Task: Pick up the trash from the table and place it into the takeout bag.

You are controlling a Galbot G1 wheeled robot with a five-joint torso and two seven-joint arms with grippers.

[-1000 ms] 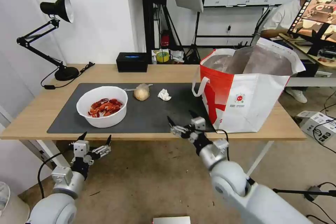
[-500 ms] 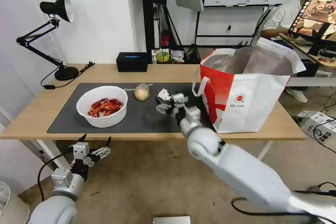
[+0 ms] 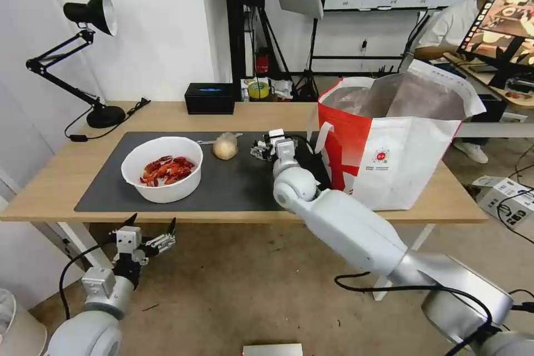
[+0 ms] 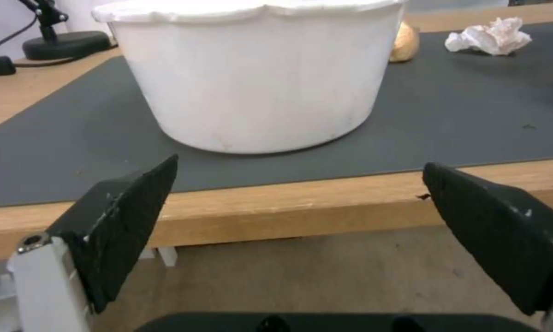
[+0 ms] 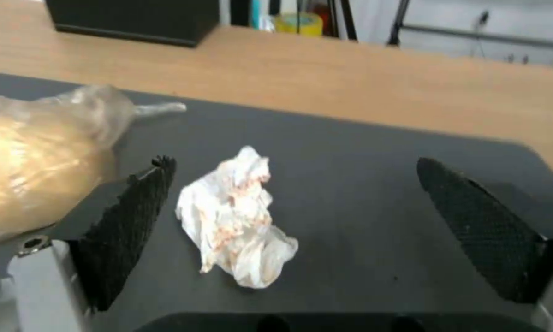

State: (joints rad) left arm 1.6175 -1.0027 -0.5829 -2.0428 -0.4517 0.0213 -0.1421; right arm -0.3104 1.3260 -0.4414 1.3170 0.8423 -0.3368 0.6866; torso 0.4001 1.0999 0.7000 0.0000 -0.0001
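Note:
My right gripper (image 3: 265, 149) hovers low over the dark mat (image 3: 233, 183), open, with the crumpled white tissue (image 5: 236, 216) lying on the mat between its fingers (image 5: 128, 221). In the right wrist view the gripper (image 5: 294, 166) straddles the tissue without touching it. The bagged beige bun (image 3: 225, 146) lies just left of it. The white bowl of crayfish shells (image 3: 162, 168) stands on the mat's left part. The takeout bag (image 3: 400, 144) stands open on the table's right end. My left gripper (image 3: 153, 218) waits open below the table's front edge, facing the bowl (image 4: 252, 69).
A black box (image 3: 209, 98) sits at the table's back edge (image 3: 167, 108), and a tape roll is behind the table. A black desk lamp (image 3: 92, 61) stands at the back left. The bag's handle (image 3: 314, 136) hangs close to my right wrist.
My right arm has reached forward from the table's front edge across the mat, ending with its open fingers around the tissue. The left arm has stayed where it was.

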